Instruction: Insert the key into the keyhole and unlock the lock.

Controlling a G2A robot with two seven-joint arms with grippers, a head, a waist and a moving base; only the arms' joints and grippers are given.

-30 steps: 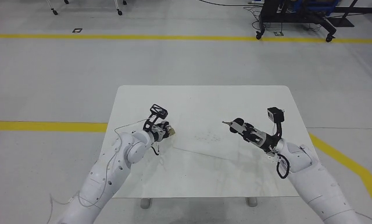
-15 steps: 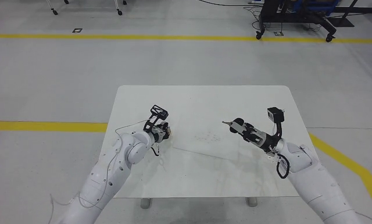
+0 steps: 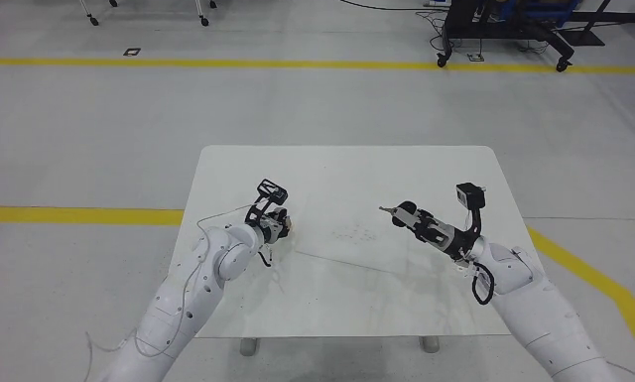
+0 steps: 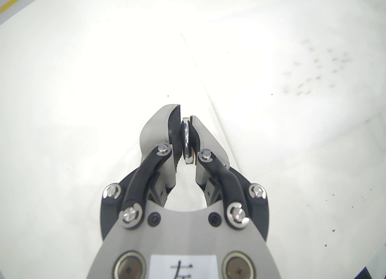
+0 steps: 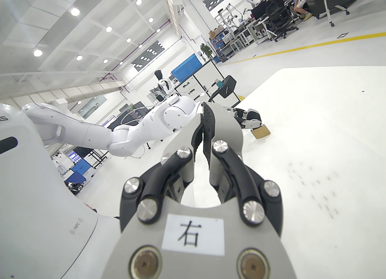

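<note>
My left gripper (image 3: 275,221) is clenched on the lock (image 5: 261,132), pinching a thin metal part that I take to be the shackle. The brass body sits below the fingers, low over the counter (image 3: 347,169); I cannot tell whether it touches. My right gripper (image 3: 400,212) is clamped on the key (image 3: 383,209), and only the blade tip pokes out beyond the fingers. The key's long axis points across the counter roughly toward the lock, and the two are well apart, so I judge the gap must close along that line. The keyhole is hidden from me. I cannot make out which face of the lock carries it, and the key's bow is buried between my pads.
</note>
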